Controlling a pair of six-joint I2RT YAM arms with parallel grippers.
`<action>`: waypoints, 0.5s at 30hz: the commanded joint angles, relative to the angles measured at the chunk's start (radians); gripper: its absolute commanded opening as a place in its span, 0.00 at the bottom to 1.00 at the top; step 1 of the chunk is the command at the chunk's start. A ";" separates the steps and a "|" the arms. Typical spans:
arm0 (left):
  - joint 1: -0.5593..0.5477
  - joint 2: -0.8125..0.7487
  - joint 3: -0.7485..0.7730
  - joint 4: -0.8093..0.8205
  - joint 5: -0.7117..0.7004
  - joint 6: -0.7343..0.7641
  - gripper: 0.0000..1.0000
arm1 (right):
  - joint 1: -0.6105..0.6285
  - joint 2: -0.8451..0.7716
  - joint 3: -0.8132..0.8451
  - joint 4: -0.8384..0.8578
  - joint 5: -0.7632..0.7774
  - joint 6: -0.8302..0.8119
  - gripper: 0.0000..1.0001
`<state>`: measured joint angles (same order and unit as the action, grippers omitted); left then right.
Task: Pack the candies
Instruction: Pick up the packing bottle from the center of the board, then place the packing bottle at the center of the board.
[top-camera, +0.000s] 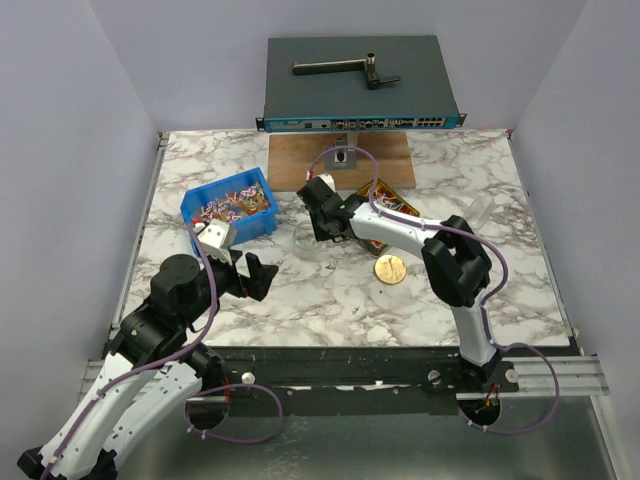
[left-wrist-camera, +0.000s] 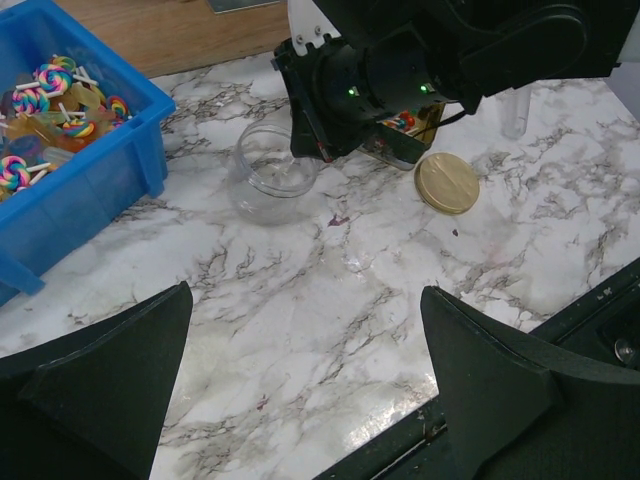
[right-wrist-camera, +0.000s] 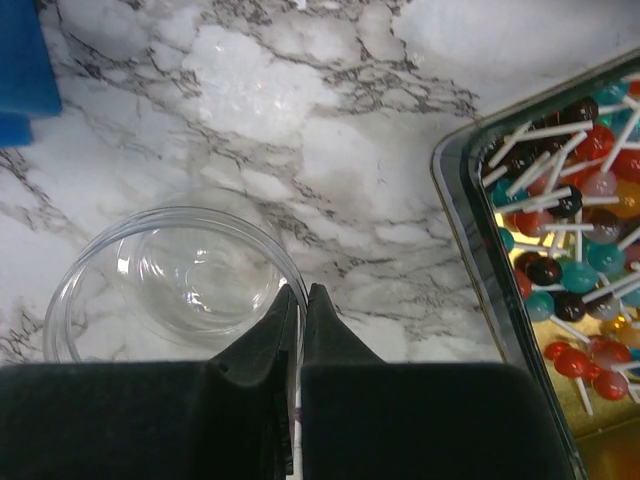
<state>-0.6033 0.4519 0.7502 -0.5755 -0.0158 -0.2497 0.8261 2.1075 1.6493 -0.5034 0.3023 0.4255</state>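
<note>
The candies are small lollipops: swirled ones (top-camera: 232, 200) fill a blue bin (top-camera: 262, 222) at the back left, also in the left wrist view (left-wrist-camera: 50, 85), and round ones (right-wrist-camera: 570, 230) lie in a metal tray (right-wrist-camera: 480, 260). A clear empty jar (right-wrist-camera: 170, 270) stands upright on the marble between them. My right gripper (right-wrist-camera: 301, 290) is shut on the jar's near rim, one finger inside and one outside; it also shows from above (top-camera: 322, 228). My left gripper (left-wrist-camera: 305, 292) is open and empty, above bare marble in front of the bin (top-camera: 255, 275).
A round gold lid (top-camera: 390, 268) lies flat on the marble, to the right of the jar (left-wrist-camera: 272, 172) and in front of the tray (top-camera: 398, 205). A wooden board (top-camera: 340, 160) and a grey network switch (top-camera: 360, 80) stand at the back. The table's front edge is well clear of my left gripper.
</note>
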 joint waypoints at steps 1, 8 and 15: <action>0.005 0.003 0.001 -0.014 0.015 0.007 0.99 | 0.027 -0.104 -0.088 0.000 0.020 0.012 0.01; 0.005 0.007 0.004 -0.014 0.015 0.007 0.99 | 0.072 -0.249 -0.242 0.014 0.065 0.035 0.01; 0.005 0.006 0.001 -0.017 0.000 0.006 0.99 | 0.155 -0.373 -0.365 -0.016 0.152 0.079 0.01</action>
<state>-0.6033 0.4549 0.7502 -0.5755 -0.0162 -0.2497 0.9379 1.7996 1.3396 -0.5014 0.3679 0.4583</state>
